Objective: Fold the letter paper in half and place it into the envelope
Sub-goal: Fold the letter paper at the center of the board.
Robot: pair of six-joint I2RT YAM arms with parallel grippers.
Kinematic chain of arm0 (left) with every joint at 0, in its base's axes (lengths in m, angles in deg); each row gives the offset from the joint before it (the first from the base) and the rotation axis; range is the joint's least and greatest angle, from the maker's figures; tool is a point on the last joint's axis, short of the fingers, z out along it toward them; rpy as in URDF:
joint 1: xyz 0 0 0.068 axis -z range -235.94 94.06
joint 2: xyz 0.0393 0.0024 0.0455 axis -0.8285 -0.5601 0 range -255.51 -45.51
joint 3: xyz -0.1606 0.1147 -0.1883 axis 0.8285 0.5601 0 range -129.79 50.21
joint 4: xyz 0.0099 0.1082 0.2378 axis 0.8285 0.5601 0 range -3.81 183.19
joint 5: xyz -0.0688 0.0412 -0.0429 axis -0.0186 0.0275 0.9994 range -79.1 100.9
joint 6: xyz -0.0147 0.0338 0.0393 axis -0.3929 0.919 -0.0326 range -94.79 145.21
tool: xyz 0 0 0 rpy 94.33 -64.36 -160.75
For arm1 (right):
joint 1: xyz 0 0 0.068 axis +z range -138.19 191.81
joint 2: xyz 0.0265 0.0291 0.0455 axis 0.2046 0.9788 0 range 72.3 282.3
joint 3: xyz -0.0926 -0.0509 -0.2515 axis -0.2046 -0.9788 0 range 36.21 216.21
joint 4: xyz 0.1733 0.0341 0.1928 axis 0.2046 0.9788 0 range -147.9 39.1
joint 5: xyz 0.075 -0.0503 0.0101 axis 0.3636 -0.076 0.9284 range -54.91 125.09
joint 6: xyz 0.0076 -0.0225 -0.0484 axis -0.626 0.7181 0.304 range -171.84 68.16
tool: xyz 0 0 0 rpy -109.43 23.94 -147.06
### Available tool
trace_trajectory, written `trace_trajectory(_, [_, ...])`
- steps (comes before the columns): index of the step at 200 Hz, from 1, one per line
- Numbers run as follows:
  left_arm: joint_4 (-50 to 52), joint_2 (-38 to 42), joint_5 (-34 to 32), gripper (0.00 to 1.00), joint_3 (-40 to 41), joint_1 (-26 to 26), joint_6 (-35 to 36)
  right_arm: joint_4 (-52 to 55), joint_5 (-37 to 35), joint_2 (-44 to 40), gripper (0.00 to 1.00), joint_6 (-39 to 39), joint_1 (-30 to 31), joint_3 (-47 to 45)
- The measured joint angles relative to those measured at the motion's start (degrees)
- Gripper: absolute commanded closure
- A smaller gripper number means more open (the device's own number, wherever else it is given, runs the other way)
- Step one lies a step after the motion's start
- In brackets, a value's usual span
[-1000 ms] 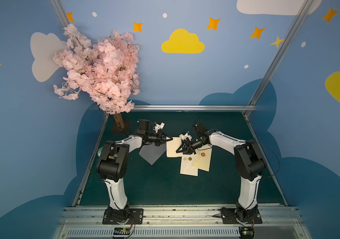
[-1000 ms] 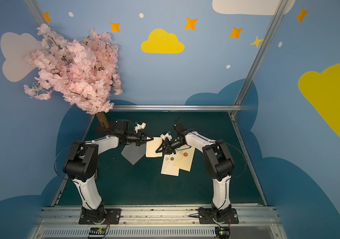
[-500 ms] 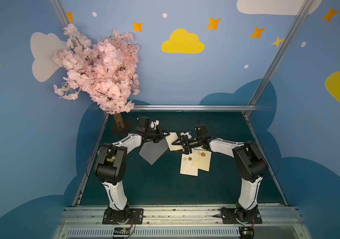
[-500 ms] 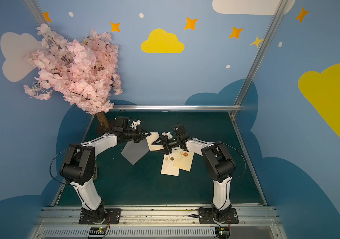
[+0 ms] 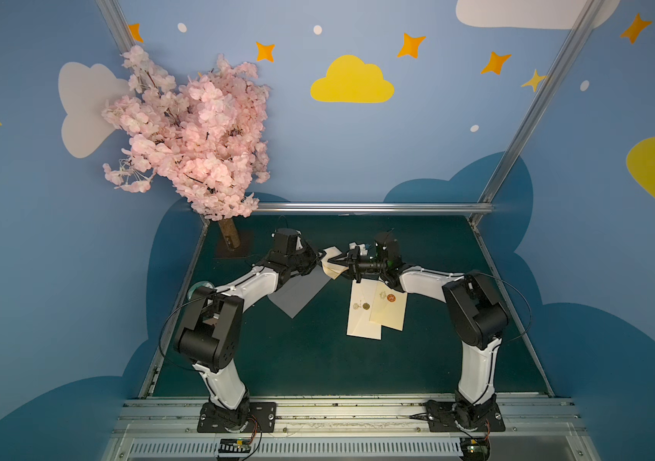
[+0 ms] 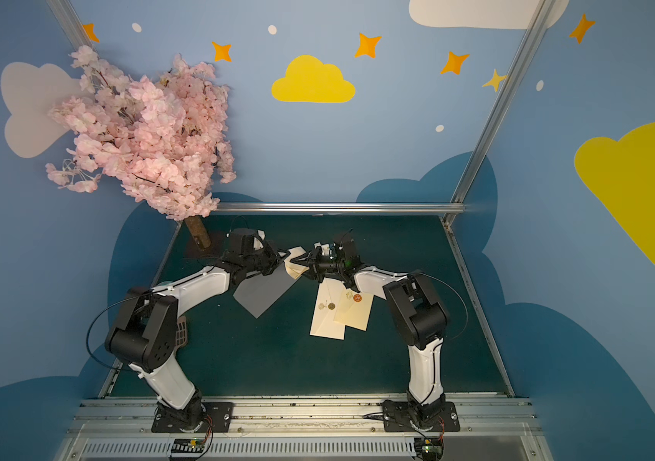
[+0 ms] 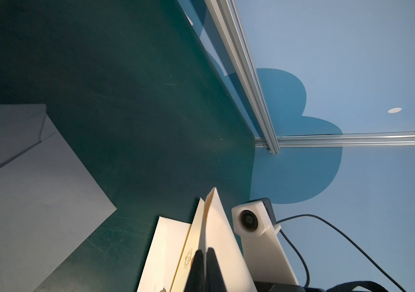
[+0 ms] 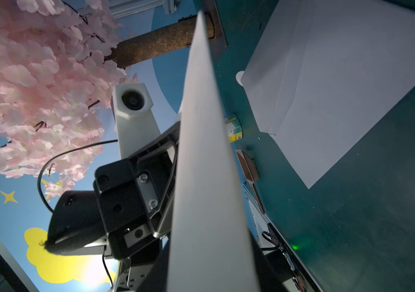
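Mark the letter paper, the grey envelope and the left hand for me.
letter paper [image 5: 334, 270], top view, its cream face.
grey envelope [image 5: 298, 294], top view, middle of its body.
left hand [image 7: 204, 251], left wrist view, between its fingertips.

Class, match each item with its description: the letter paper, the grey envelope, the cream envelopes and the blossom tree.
Items
1. letter paper
2. grey envelope
3. cream envelopes
4. blossom tree

Descriptions
a. pink, in a back corner
b. overlapping, seals showing
c. pinched in the left tool, held up
d. lying flat by itself

Pairs: 1-c, 2-d, 3-b, 4-a
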Motion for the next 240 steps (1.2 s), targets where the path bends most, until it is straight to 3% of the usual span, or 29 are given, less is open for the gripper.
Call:
trace_trajectory(38, [-2.80,2.45,-1.42,0.97,2.14,0.22,-0.66,2.38,-0.85,-1.79,0.76,1.53,-0.44,0.00])
trace_trajectory(50, [-3.63,2.45,-1.40,0.97,2.34,0.22,-0.92,2.75,-1.05,-1.99,0.68,1.84,-0.50,0.00])
trace_trajectory(71, [-6.05,2.64,-1.79,0.97,3.72,0.04,-1.53,3.72,-1.38,-2.01,0.44,1.97,-0.87,-0.20])
trace_trajectory(90, [-7.28,2.91,-2.14,0.97,4.76,-0.22,-2.32,4.57,-1.70,-2.32,0.39,2.32,-1.16,-0.79])
trace_trajectory(131, [-10.38,2.95,-2.67,0.97,4.94,-0.39,-3.50,4.83,-2.32,-3.67,0.64,1.64,-1.42,-3.06])
trace_trajectory(160, [-11.72,2.95,-2.91,0.95,5.03,-0.37,-3.93,4.50,-2.51,-3.67,0.92,1.25,-1.46,-3.67])
trace_trajectory(166, [-11.87,2.95,-2.75,0.89,5.07,-0.37,-4.04,4.39,-2.49,-3.67,0.97,1.29,-1.51,-3.69])
trace_trajectory(172, [-12.00,2.95,-2.56,0.75,5.14,-0.37,-4.07,4.26,-2.43,-3.67,1.00,1.22,-1.57,-3.69])
trace_trajectory(180, [-12.13,2.95,-2.27,0.52,5.20,-0.42,-4.07,4.28,-2.34,-3.69,1.00,1.40,-1.75,-3.69])
trace_trajectory(194, [-11.91,2.95,-0.98,0.02,5.20,-0.61,-3.67,4.52,-2.12,-3.72,1.00,2.03,-2.27,-3.69])
trace_trajectory(240, [-3.48,0.79,7.98,0.01,-2.51,-2.47,1.73,6.40,2.54,-4.52,1.00,6.32,-4.46,-3.69])
